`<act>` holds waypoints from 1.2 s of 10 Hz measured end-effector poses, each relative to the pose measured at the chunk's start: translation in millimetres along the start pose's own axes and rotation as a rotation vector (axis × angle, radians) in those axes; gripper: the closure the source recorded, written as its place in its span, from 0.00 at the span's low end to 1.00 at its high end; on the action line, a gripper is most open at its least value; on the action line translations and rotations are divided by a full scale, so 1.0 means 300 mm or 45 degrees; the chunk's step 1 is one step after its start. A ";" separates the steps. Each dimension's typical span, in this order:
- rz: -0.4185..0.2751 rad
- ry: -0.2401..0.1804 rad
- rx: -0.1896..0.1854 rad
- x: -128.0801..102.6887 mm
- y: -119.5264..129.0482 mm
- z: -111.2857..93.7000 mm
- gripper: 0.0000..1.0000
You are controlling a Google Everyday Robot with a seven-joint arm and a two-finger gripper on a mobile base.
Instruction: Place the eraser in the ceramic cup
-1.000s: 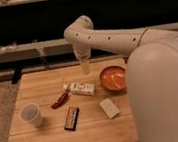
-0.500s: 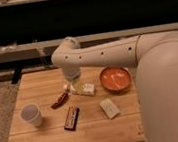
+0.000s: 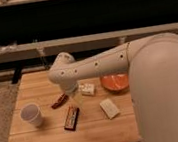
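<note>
The eraser, a flat dark block with reddish stripes, lies near the middle of the wooden table. The ceramic cup, small, white and upright, stands to its left near the table's left edge. My white arm reaches in from the right. The gripper hangs down from the wrist, above the table just behind the eraser, between a red object and a white box. It is well to the right of the cup and holds nothing that I can see.
A white box with a label and an orange bowl sit right of the gripper. A pale beige block lies right of the eraser. A small red object lies left of the gripper. A pale rail runs behind the table.
The arm has swung left and lowered over the table. The gripper has moved from the far middle down toward the eraser. The objects on the table have not moved.
</note>
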 end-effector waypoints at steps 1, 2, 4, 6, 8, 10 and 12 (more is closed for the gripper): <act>-0.033 -0.010 0.018 -0.035 -0.002 0.029 0.20; -0.054 -0.019 0.036 -0.067 -0.003 0.064 0.20; -0.085 -0.027 0.051 -0.105 0.006 0.130 0.20; -0.136 -0.023 0.030 -0.136 0.038 0.208 0.20; -0.181 0.001 0.003 -0.133 0.066 0.274 0.20; -0.203 0.024 -0.002 -0.127 0.069 0.307 0.20; -0.219 0.040 -0.002 -0.133 0.060 0.335 0.20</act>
